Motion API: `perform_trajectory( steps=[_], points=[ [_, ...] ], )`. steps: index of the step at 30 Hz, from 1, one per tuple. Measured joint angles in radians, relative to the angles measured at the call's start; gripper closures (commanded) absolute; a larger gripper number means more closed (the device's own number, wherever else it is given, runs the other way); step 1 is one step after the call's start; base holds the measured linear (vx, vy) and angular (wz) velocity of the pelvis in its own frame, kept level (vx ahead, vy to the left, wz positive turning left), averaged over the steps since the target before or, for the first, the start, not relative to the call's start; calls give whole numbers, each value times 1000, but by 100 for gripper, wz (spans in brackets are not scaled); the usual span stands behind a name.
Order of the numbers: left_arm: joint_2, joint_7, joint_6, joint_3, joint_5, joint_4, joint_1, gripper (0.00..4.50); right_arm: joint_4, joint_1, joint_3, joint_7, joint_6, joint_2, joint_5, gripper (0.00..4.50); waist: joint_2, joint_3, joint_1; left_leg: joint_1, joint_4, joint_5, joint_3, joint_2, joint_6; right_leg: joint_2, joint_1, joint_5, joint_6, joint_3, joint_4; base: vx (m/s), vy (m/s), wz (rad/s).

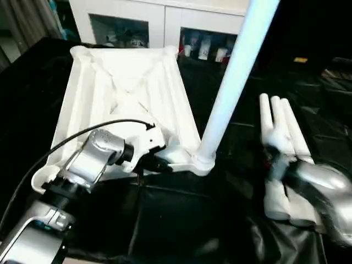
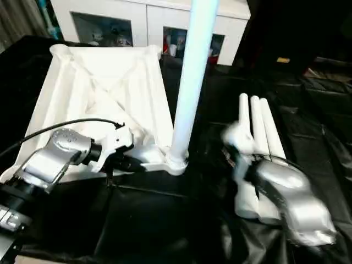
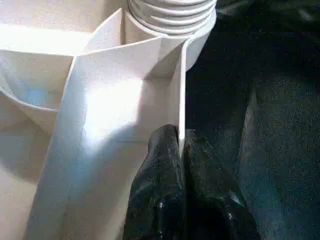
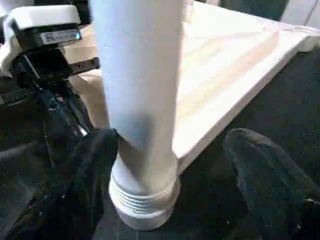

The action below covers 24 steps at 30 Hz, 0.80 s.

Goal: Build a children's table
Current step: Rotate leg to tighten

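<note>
The children's table top (image 1: 126,82) lies upside down on the black sheet, ribs facing up. One pale-blue leg (image 1: 231,82) stands upright in its near right corner socket (image 1: 203,162). My left gripper (image 3: 181,145) is shut on the thin edge wall of the table top just beside that socket, one black finger (image 3: 160,170) on each side of the wall. My right gripper (image 4: 175,165) is open; the standing leg (image 4: 140,100) lies ahead between its spread fingers, untouched. In the eye views that arm (image 1: 319,187) hovers over three loose white legs (image 1: 280,124) lying side by side on the right.
A white glass-door cabinet (image 1: 165,22) stands behind the black-sheeted work table (image 1: 181,220). A black cable (image 1: 82,132) arcs over my left wrist. The sheet is wrinkled at the front right.
</note>
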Motion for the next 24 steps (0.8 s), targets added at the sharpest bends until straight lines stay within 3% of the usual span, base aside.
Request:
perform_trajectory(
  steps=[5,8,12,24],
  points=[
    [-10,0,4,-4,0,-3,0,450,43,-48,34,-37,-11,64,-15,76,-3,2,-8,0,3,1,0,0,-1,0,0,1,-1,0,3,0,0,0],
    [-11,-5,4,-16,0,-15,1,450,43,-69,43,-36,-12,73,-15,76,-3,1,6,0,3,1,0,1,-2,0,0,1,-1,0,5,0,0,0],
    [-11,-10,3,-17,0,-23,7,450,54,-71,46,-34,-13,103,-13,76,-3,1,8,-1,4,2,0,1,-2,0,0,1,-1,1,6,0,0,0],
    [-11,-8,3,-18,2,-22,10,450,93,-87,42,-48,2,155,28,184,-3,1,5,-1,7,3,0,1,-3,0,0,1,-1,1,10,0,0,0]
  ],
)
